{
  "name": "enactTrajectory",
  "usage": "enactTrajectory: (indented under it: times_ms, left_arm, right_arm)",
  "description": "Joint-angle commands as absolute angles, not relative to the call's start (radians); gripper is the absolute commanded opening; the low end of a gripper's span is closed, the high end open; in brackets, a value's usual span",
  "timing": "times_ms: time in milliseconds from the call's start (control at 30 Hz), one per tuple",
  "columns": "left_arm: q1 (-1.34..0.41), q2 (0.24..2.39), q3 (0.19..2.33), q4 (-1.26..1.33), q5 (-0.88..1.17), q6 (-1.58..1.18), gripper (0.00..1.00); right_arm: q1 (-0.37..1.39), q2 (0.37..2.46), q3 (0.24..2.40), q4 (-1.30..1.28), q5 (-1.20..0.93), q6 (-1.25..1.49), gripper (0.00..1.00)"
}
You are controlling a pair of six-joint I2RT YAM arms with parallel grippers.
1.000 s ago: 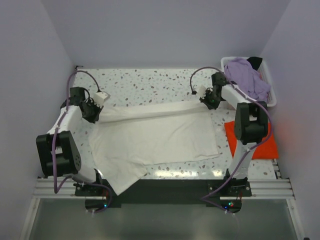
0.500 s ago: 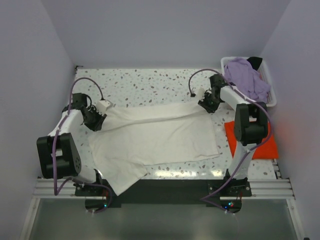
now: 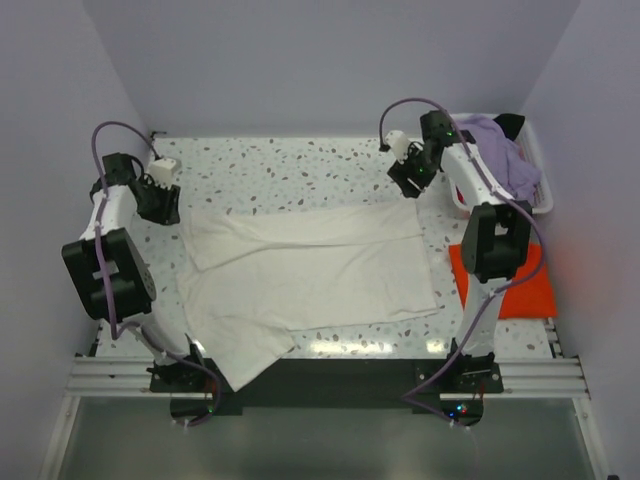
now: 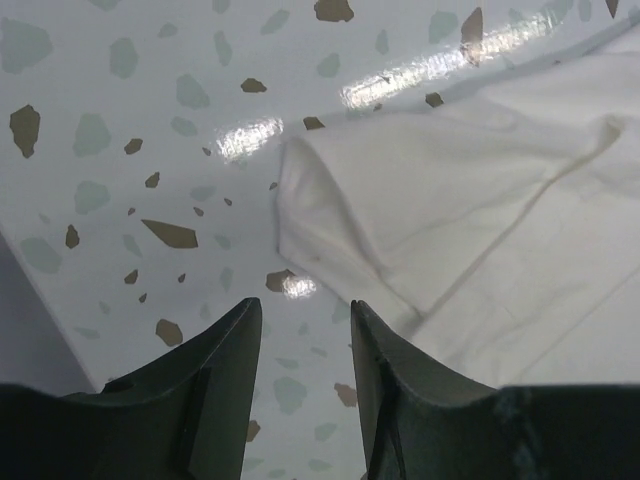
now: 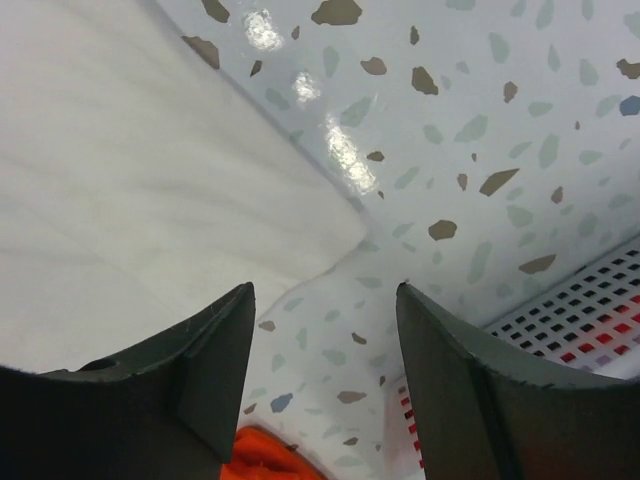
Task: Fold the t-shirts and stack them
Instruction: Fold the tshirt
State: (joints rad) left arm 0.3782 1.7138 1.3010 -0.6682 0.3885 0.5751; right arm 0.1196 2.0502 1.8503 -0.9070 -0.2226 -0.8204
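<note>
Top view; clock directions are read from the table's centre.

- **Table:** The table [image 3: 300, 160] is glossy and white with a speckled stone pattern. Its slick face could let cloth slide when you drag a fold.
- **Cream-white shirt:** The cream-white shirt [image 3: 310, 275] lies flat at the centre, a soft matte rectangle. Its far edge is doubled into a band running from 10 to 1 o'clock. One corner droops over the near edge at 7 o'clock, and its weight may pull the fold askew if you lift the opposite side.
- **Basket and lavender shirt:** The basket [image 3: 545, 200] is rigid white perforated plastic at 2 o'clock and holds the crumpled lavender shirt [image 3: 495, 155]. A low sweep of the right arm could catch its rim.
- **Orange-red shirt:** The orange-red shirt [image 3: 530, 300] is a flat square at 4 o'clock, partly hidden behind the right arm, which could snag it.
- **Right gripper:** The right gripper [image 3: 408, 178] hangs at 1 o'clock, just beyond the band's corner, with its jaws wide and empty.
- **Left gripper:** The left gripper [image 3: 158, 200] hangs at 10 o'clock beside the band's other corner. Its jaws stand narrower, with nothing between them. Pinching only the upper layer of that soft doubled corner would undo the fold.
</note>
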Motion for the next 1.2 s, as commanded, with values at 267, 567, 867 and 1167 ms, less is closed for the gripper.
enactTrajectory:
  times_ms: [267,567,867,1167]
  left_arm:
    - [0.339,1.916,1.385,-0.557,0.336,0.426,0.46]
    - [0.288,1.979,1.344,-0.485,0.227,0.376,0.36]
    - [0.298,2.187,1.635,-0.523,0.159,0.313,0.00]
    - [0.302,1.944,1.577,-0.611,0.394,0.370,0.37]
  right_arm:
    - [0.210,2.220,1.829,-0.828,-0.111,-0.755,0.50]
    - [0.209,2.267,1.740,-0.735,0.020,-0.790,0.49]
    - [0.206,2.376,1.879,-0.710,0.118,-0.704,0.48]
    - [0.233,2.231,2.058,-0.871,-0.170,-0.570,0.57]
